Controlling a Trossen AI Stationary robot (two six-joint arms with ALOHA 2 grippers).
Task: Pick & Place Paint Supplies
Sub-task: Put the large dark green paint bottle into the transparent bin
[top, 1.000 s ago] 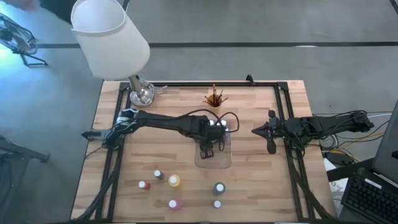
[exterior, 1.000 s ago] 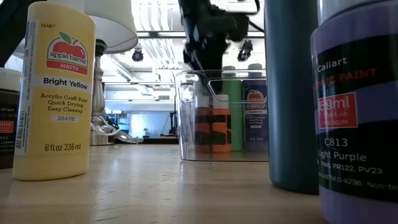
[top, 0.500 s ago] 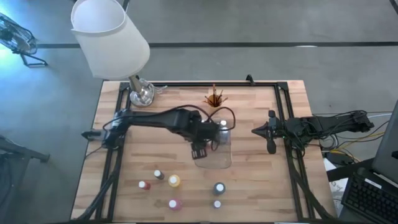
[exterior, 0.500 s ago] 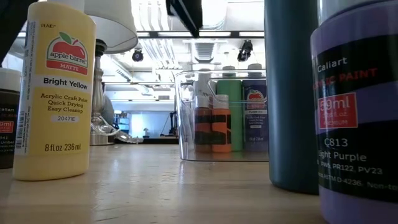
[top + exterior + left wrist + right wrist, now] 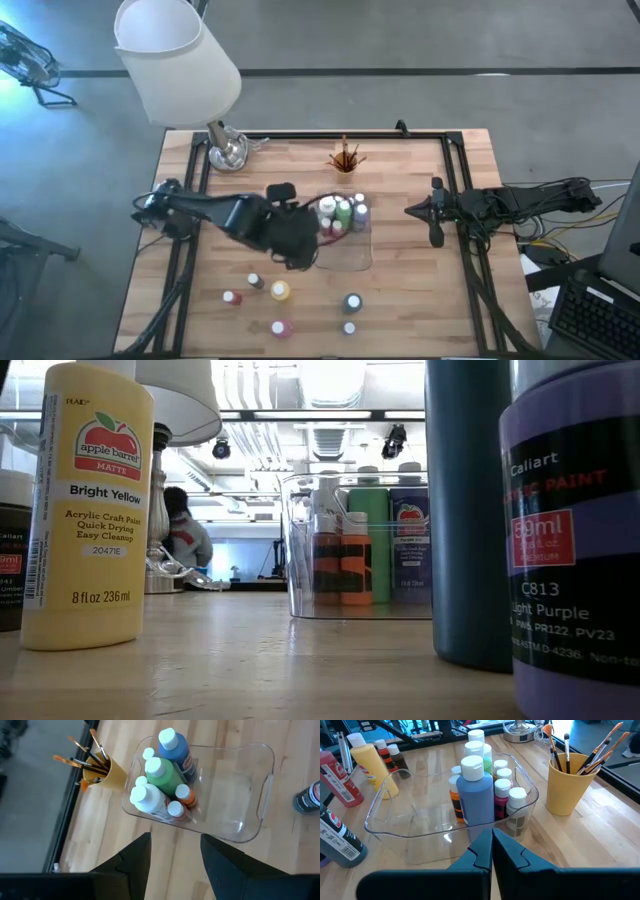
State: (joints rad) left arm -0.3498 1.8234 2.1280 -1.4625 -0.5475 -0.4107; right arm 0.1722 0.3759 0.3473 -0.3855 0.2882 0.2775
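Observation:
Several paint bottles [image 5: 340,213] stand upright in the far end of the clear tray [image 5: 350,255]; the left wrist view shows blue [image 5: 173,750], green [image 5: 162,775], white and orange ones. My left gripper [image 5: 303,255] hangs open above the table, just left of the tray, with nothing between its fingers [image 5: 175,857]. Loose bottles stand on the near part of the table: yellow [image 5: 280,290], red [image 5: 232,298], pink [image 5: 282,327] and a dark one [image 5: 352,302]. Brushes stand in the yellow cup [image 5: 346,160]. My right gripper [image 5: 420,210] waits shut at the table's right side.
A lamp with a white shade [image 5: 175,60] stands at the far left corner on a metal base [image 5: 228,150]. In the low view the yellow bottle [image 5: 88,510] and a purple bottle [image 5: 575,540] stand close to the camera. Bare wood lies between the tray and the loose bottles.
My left gripper has risen from over the tray and drawn back toward the table's left edge, leaving the low view. The bottles in the tray now show uncovered from above.

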